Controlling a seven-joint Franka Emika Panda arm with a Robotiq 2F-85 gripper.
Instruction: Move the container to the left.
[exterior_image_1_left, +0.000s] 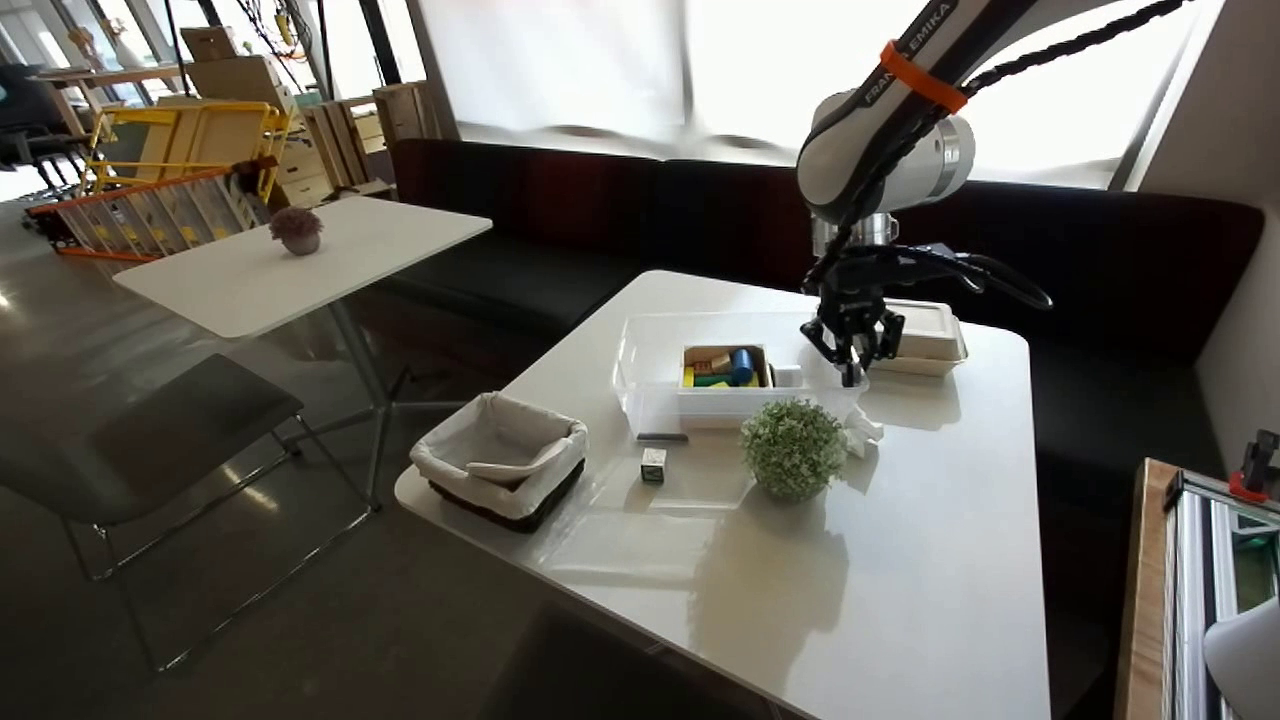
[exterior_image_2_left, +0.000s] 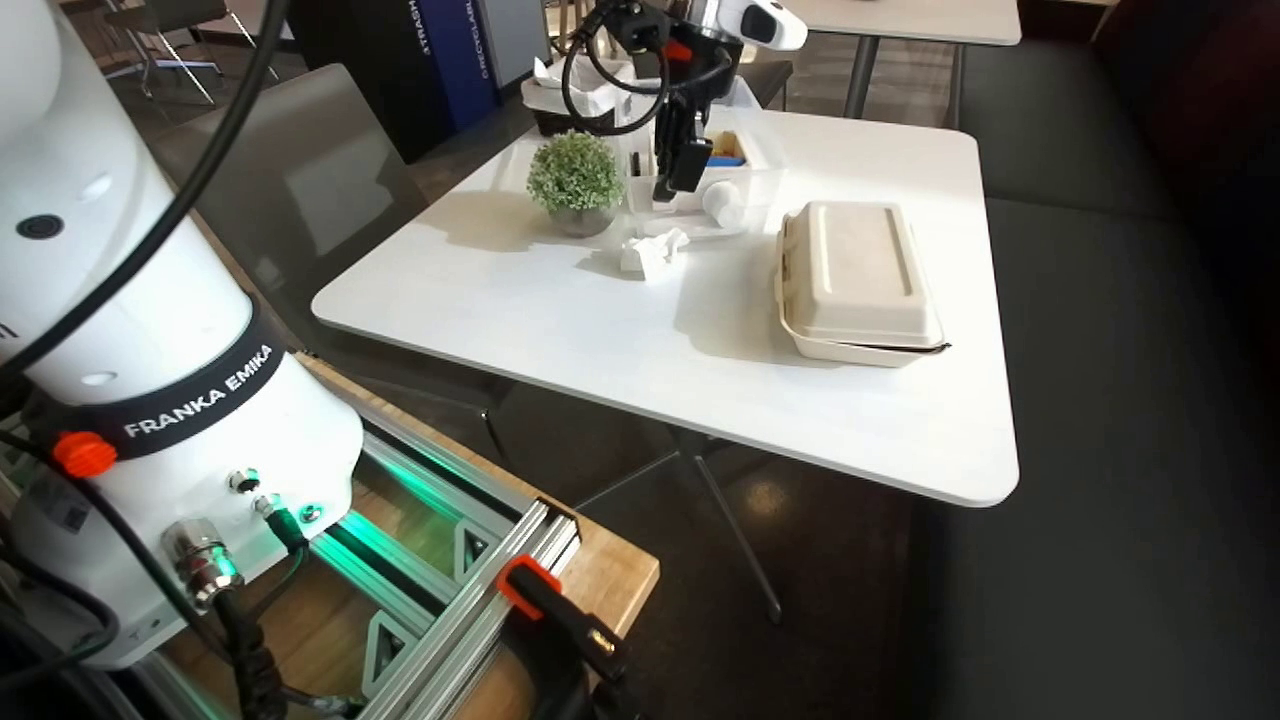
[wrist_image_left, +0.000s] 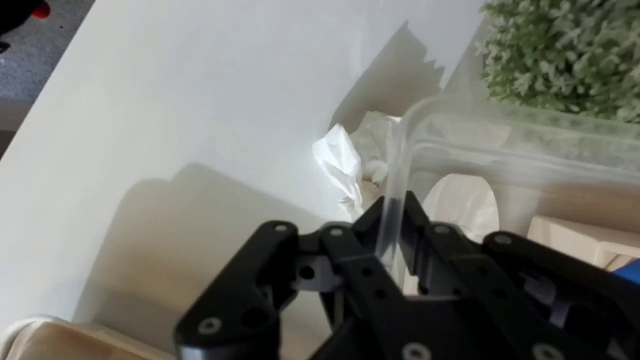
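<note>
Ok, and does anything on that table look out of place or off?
Crumpled white paper lies loose on the tabletop beside the translucent tub, like stray litter. Also, the beige clamshell box seems not quite shut: in an exterior view, a dark gap shows along its rim at one corner.

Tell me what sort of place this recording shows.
Probably an office break area or canteen: a long dark upholstered bench, a white round-cornered table and a dark-blue panel lettered TRASH suggest it.
</note>
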